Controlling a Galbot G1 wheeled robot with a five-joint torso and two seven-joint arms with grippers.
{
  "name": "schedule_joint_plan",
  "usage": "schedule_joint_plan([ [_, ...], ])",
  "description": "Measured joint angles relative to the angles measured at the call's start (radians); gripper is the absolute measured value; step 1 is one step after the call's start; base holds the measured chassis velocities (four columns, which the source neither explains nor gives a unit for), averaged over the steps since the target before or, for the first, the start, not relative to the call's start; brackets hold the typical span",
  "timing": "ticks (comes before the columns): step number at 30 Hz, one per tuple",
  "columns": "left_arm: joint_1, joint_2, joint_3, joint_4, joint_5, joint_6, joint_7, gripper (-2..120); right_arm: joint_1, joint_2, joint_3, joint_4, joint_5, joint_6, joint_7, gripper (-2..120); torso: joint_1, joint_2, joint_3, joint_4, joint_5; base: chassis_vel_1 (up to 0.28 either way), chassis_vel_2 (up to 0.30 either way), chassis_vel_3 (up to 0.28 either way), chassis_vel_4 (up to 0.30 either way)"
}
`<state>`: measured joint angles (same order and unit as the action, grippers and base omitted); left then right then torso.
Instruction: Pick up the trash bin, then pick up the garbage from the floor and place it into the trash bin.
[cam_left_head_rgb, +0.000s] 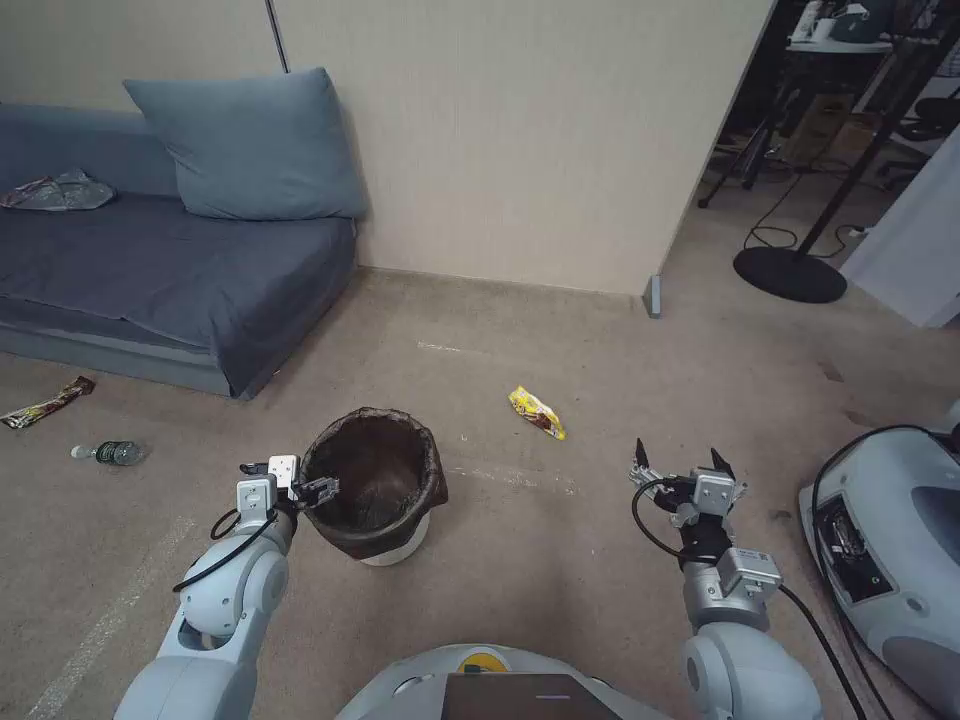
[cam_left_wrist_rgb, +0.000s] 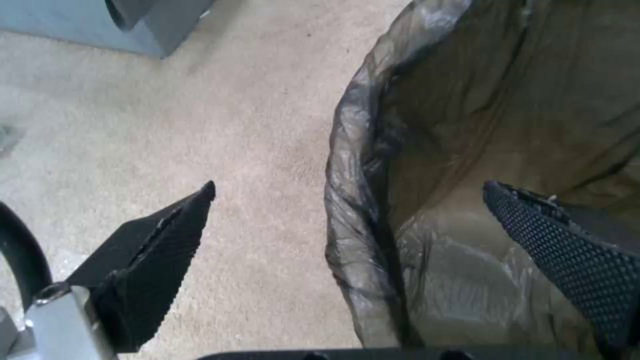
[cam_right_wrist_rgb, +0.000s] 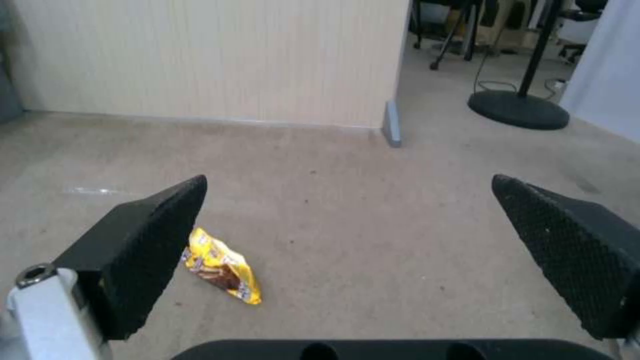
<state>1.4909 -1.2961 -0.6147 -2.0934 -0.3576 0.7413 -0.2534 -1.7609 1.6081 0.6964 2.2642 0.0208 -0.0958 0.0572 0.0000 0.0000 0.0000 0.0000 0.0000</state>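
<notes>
The trash bin (cam_left_head_rgb: 378, 478) is a white bucket lined with a dark bag and stands on the carpet. My left gripper (cam_left_head_rgb: 290, 480) is open at its left rim. In the left wrist view the rim (cam_left_wrist_rgb: 347, 210) lies between the fingers of the left gripper (cam_left_wrist_rgb: 350, 185), one outside and one inside the bin, neither touching. A yellow snack wrapper (cam_left_head_rgb: 537, 412) lies beyond the bin to its right. My right gripper (cam_left_head_rgb: 680, 456) hangs open above the carpet, and the wrapper (cam_right_wrist_rgb: 223, 272) shows past one finger of the right gripper (cam_right_wrist_rgb: 348, 180). A dark wrapper (cam_left_head_rgb: 45, 402) and a small bottle (cam_left_head_rgb: 112, 452) lie far left.
A blue sofa (cam_left_head_rgb: 170, 270) with a pillow (cam_left_head_rgb: 250, 145) fills the left. Crumpled silver wrapping (cam_left_head_rgb: 55, 190) lies on its seat. A beige wall (cam_left_head_rgb: 520, 140) stands ahead, with a black stand base (cam_left_head_rgb: 790, 273) at the back right. A grey machine (cam_left_head_rgb: 890, 540) sits close on the right.
</notes>
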Motion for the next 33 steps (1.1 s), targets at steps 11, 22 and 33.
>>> schedule_joint_plan([
  [11,-0.019,-0.005,0.006,0.054,0.001,-0.003,0.000,100,0.000,0.000,0.001,-0.009,-0.003,0.003,0.004,100,0.000,0.000,0.000,0.0000,0.0000,0.000,0.000,0.000,0.000],
  [22,-0.018,-0.010,0.013,0.069,0.020,-0.005,0.006,84,0.003,0.000,-0.001,-0.017,-0.002,0.006,0.013,100,0.000,0.000,0.000,0.0000,0.0000,0.000,0.000,0.000,0.000],
  [33,-0.023,-0.016,0.019,0.095,0.022,-0.008,0.004,44,0.003,0.000,-0.003,-0.020,0.000,0.006,0.015,100,0.000,0.000,0.000,0.0002,0.0005,0.000,0.000,0.000,0.000],
])
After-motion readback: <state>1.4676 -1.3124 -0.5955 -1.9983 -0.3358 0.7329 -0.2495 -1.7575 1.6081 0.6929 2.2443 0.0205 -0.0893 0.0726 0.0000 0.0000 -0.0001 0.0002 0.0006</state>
